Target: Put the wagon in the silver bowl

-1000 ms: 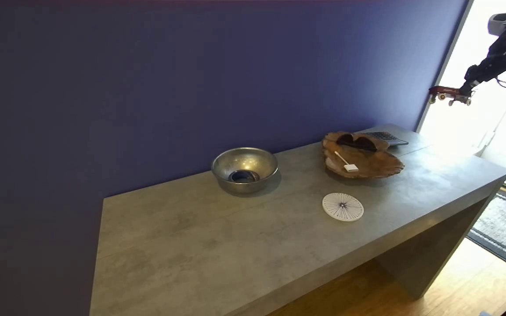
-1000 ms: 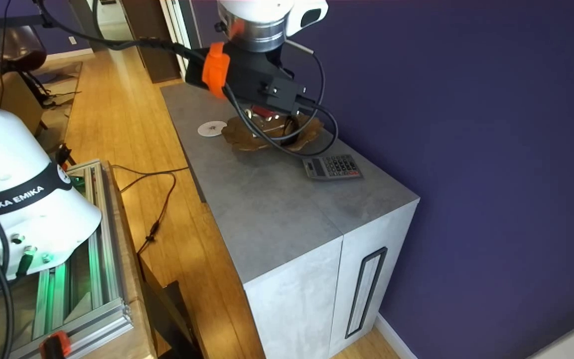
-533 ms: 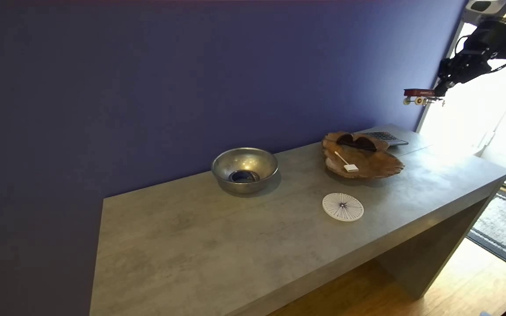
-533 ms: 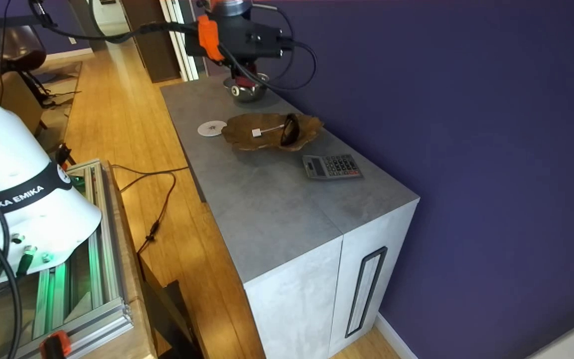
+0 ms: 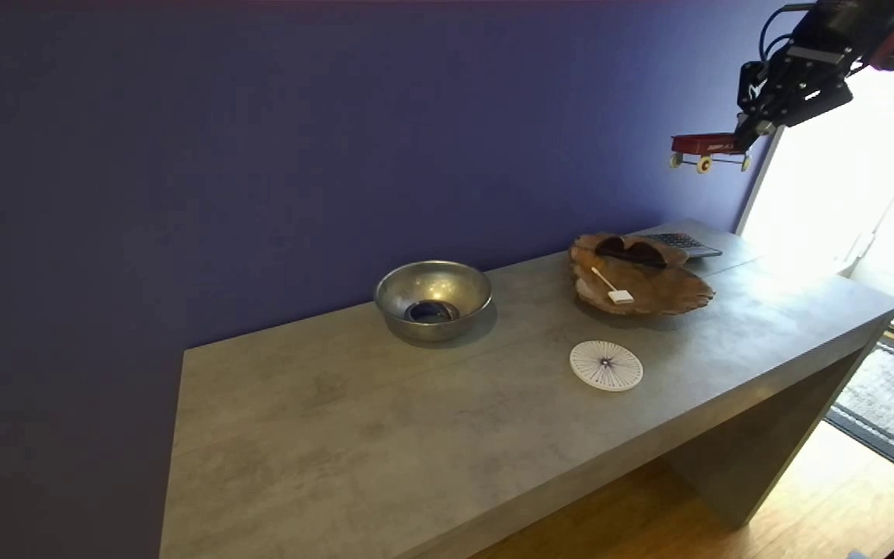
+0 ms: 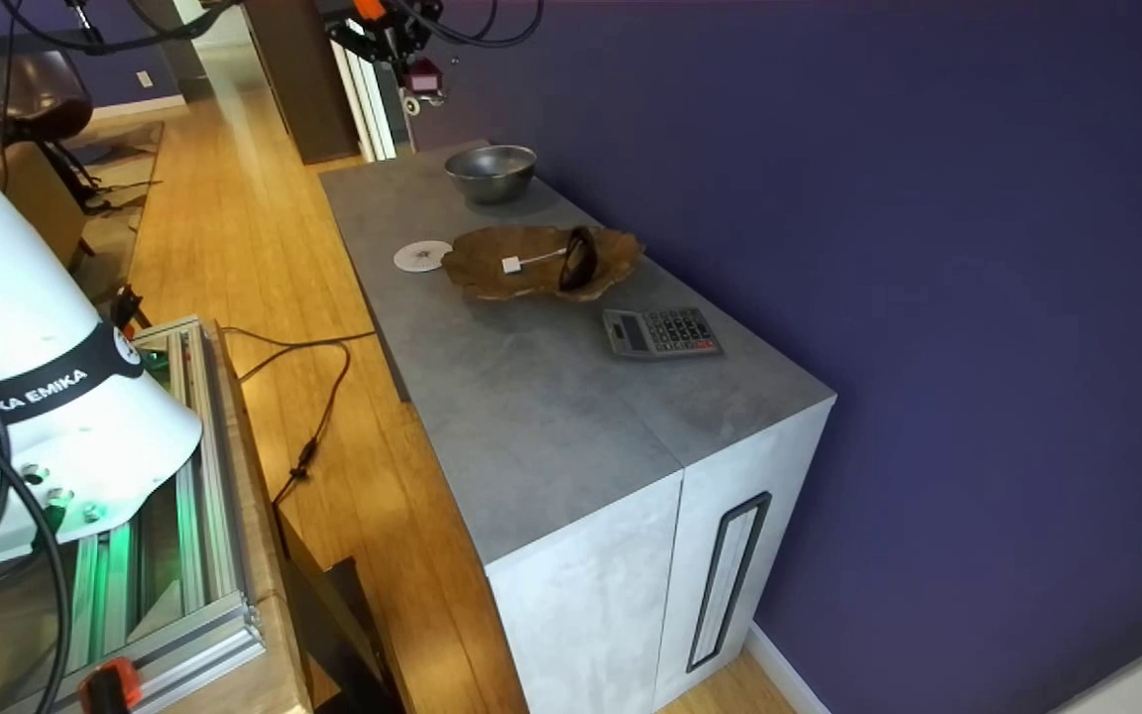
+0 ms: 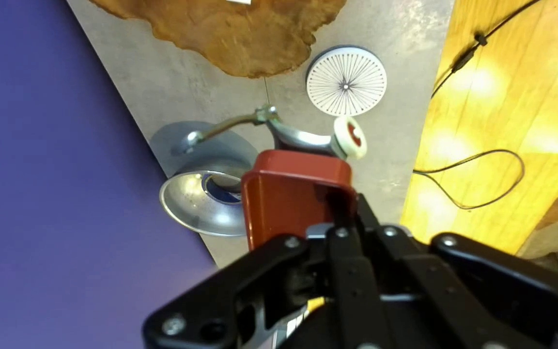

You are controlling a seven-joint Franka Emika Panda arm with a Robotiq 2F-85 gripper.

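Observation:
The wagon (image 5: 699, 145) is a small red toy with cream wheels. It hangs high in the air, roughly level, and also shows in an exterior view (image 6: 423, 79). My gripper (image 5: 743, 141) is shut on one side wall of it. In the wrist view the wagon's red tray (image 7: 284, 208) sticks out above my gripper (image 7: 354, 206), with its handle and one wheel above. The silver bowl (image 5: 469, 299) stands on the table near the wall, well below and apart from the wagon. The wagon hides part of the bowl (image 7: 192, 211) in the wrist view.
A dark blue ring (image 7: 213, 191) lies inside the silver bowl. The brown wooden bowl (image 5: 660, 304) holds sunglasses (image 5: 633, 253) and a small white item (image 5: 619, 296). A flat white disc (image 5: 606, 366) lies in front. A calculator (image 6: 665, 332) lies behind the wooden bowl. A purple wall (image 5: 338, 155) borders the table.
My gripper, still holding the wagon, has moved left and nearer the silver bowl's end of the table in an exterior view. The wagon has turned and sits a little higher. The bowls have not moved.

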